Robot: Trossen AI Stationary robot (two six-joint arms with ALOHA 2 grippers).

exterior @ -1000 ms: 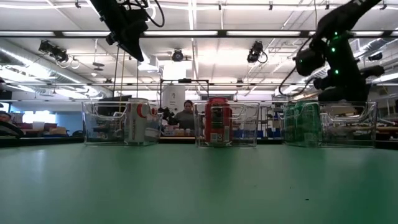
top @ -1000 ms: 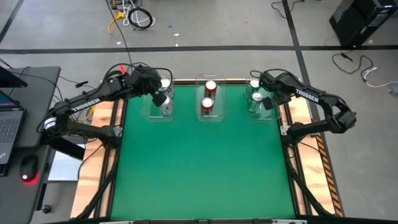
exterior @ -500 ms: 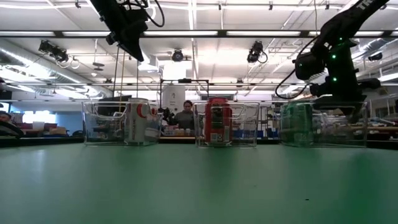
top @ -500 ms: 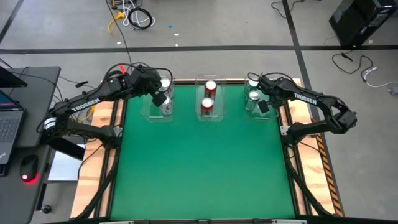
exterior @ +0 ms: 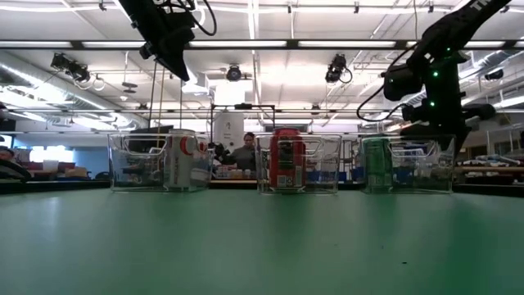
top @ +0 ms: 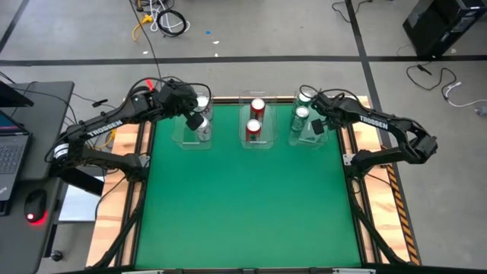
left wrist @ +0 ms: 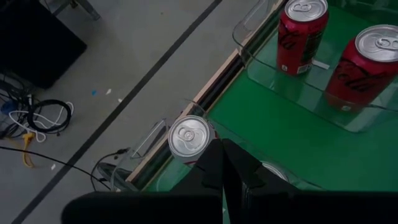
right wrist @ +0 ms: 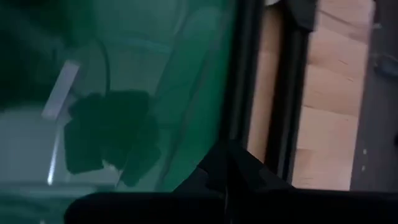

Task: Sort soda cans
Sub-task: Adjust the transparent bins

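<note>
Pressing against the right tray holding two green cans, the right gripper is closed empty; the left gripper, fingers together, is hovering over the silver cans.

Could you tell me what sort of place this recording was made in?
Most likely a robotics lab or workshop: a green-topped table on a bare floor with loose cables, a laptop beside it, and exposed ceiling lights in an open hall.

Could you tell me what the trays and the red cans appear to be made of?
Trays: clear, glossy plastic by the look; the green mat and cans show straight through their walls. Red cans: probably thin metal, with bright silver tops with pull tabs and printed red sides; the metal itself cannot be confirmed.
</note>
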